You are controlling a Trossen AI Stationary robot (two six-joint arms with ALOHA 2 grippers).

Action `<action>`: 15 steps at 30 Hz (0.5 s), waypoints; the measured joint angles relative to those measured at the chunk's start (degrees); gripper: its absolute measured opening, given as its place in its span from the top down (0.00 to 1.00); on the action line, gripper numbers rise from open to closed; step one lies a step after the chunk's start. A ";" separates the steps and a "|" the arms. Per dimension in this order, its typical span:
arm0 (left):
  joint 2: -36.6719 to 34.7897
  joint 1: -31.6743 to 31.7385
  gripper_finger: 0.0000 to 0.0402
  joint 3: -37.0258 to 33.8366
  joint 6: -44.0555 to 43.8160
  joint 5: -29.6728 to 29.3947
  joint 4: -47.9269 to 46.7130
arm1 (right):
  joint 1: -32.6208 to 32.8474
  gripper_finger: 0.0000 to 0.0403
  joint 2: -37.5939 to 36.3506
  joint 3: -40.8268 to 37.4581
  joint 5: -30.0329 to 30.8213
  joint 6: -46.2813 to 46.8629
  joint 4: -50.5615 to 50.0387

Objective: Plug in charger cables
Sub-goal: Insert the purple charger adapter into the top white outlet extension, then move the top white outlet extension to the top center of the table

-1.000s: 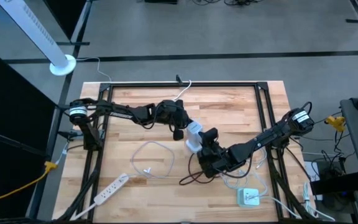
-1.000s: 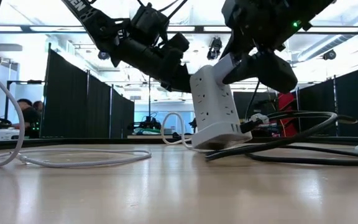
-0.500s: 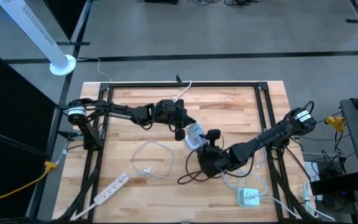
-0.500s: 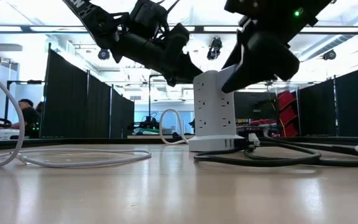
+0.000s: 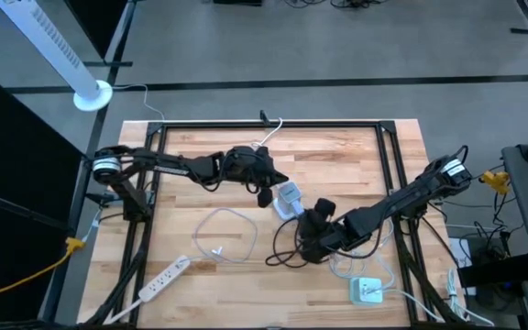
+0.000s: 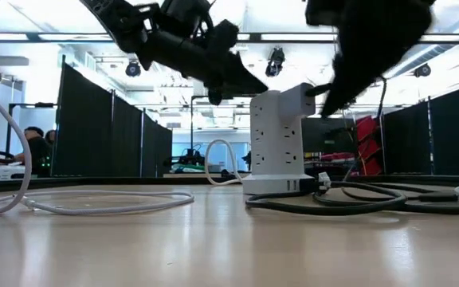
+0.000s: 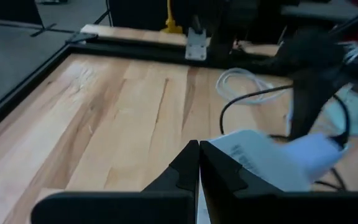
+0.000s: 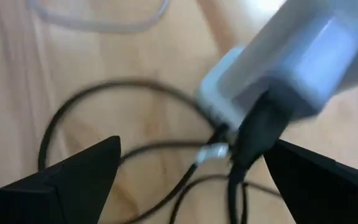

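Settling upright now, the tower (image 6: pixel 277 139) is standing free as the right gripper (image 5: pixel 313 240), jaws spread, is pulling away; the left gripper (image 5: pixel 266 188), pressed together, is hovering beside it, risking a topple if it nudges.

On the counter (image 5: pixel 356 151), the white socket tower (image 5: pixel 287 200) stood upright near the middle, with both arms crowding it: the left gripper (image 5: pixel 266 194) at its 10 o'clock, the right gripper (image 5: pixel 308 234) at its 4 o'clock. Black cable loops (image 5: pixel 287 257) cluttered 6 o'clock. Bare wood lay open toward 12 and 1 o'clock.
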 joint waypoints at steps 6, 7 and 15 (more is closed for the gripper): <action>-6.97 -1.36 1.00 -0.05 -3.01 -0.36 -7.97 | 0.88 0.06 -1.15 1.36 -4.85 9.57 -4.69; -8.15 -1.85 1.00 -0.05 -3.60 -0.38 -9.68 | 0.85 0.06 -1.63 2.08 -4.67 12.20 -5.06; -13.68 -6.50 1.00 -0.07 -7.08 -0.37 -14.49 | -2.76 0.06 -3.94 7.98 3.73 24.54 -6.00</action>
